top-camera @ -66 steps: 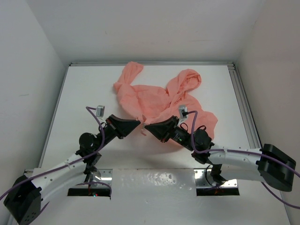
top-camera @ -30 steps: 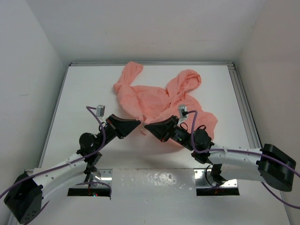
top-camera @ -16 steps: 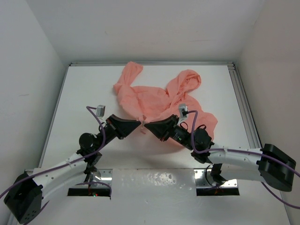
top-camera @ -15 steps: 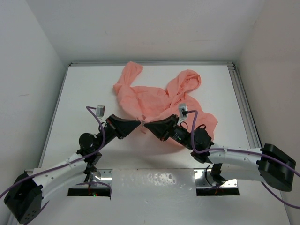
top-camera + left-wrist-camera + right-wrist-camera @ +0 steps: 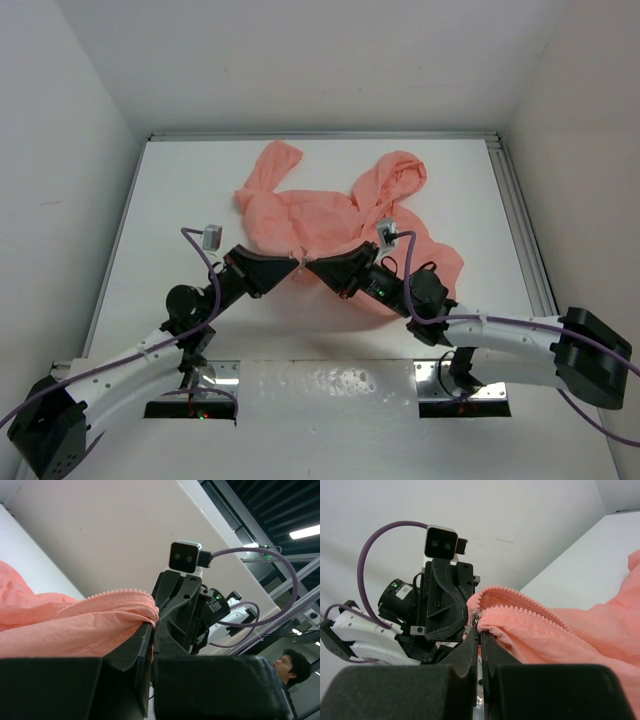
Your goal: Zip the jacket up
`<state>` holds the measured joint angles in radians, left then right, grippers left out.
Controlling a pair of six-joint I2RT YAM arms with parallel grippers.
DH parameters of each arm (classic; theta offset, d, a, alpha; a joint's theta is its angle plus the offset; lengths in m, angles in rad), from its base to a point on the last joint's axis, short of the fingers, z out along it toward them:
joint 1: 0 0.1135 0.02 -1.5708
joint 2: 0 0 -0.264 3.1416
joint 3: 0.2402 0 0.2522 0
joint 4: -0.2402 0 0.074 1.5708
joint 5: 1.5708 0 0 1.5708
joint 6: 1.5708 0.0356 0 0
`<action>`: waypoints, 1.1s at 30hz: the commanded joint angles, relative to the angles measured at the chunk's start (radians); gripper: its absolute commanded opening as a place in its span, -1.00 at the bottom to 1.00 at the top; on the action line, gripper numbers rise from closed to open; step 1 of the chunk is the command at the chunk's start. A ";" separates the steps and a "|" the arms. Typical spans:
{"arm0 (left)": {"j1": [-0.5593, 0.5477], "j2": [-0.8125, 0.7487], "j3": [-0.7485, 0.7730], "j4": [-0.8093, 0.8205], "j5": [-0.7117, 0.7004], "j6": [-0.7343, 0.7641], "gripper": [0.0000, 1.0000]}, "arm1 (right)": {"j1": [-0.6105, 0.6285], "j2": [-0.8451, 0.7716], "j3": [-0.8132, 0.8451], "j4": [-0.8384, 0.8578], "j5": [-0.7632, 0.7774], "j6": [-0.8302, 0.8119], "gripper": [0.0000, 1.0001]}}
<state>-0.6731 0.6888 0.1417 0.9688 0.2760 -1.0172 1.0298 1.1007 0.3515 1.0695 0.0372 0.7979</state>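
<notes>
The salmon-pink jacket [image 5: 320, 215] lies crumpled on the white table, hood at the back right. My left gripper [image 5: 296, 266] is shut on the jacket's bottom front edge, beside a zipper tooth row [image 5: 107, 595]. My right gripper [image 5: 308, 267] faces it tip to tip and is shut on the jacket's other front edge [image 5: 530, 627], right under the metal zipper slider [image 5: 476, 618]. Both toothed rows [image 5: 520, 605] run back from the slider. The jacket edge is lifted between the two grippers.
White walls enclose the table on three sides. A metal rail [image 5: 515, 215] runs along the right edge. The arm bases [image 5: 200, 385] stand at the near edge. A person [image 5: 295, 667] shows far off in the left wrist view.
The jacket has been pulled very slightly toward the near left: sleeve and hood shifted a little left and forward. Both grippers barely moved, still shut tip to tip.
</notes>
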 commanded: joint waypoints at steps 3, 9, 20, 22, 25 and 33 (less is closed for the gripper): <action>-0.019 -0.035 0.013 -0.131 0.060 0.054 -1.00 | 0.000 -0.070 0.113 -0.149 0.000 0.004 -1.00; -0.019 -0.021 0.010 -0.176 0.065 0.058 -1.00 | 0.000 -0.085 0.158 -0.285 -0.011 0.027 -1.00; -0.020 -0.072 0.045 -0.208 0.120 0.054 -1.00 | -0.037 -0.002 0.250 -0.462 0.036 0.050 -1.00; -0.019 -0.093 0.052 -0.229 0.112 0.057 -1.00 | -0.045 0.004 0.247 -0.464 0.035 0.058 -1.00; -0.020 -0.127 0.059 -0.249 0.097 0.068 -1.00 | -0.053 0.002 0.233 -0.480 0.038 0.070 -1.00; -0.020 -0.104 0.053 -0.220 0.127 0.051 -1.00 | -0.056 0.013 0.250 -0.580 0.086 0.058 -1.00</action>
<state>-0.6735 0.5869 0.1612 0.6731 0.3264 -0.9661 0.9836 1.0950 0.5602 0.5404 0.0711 0.8680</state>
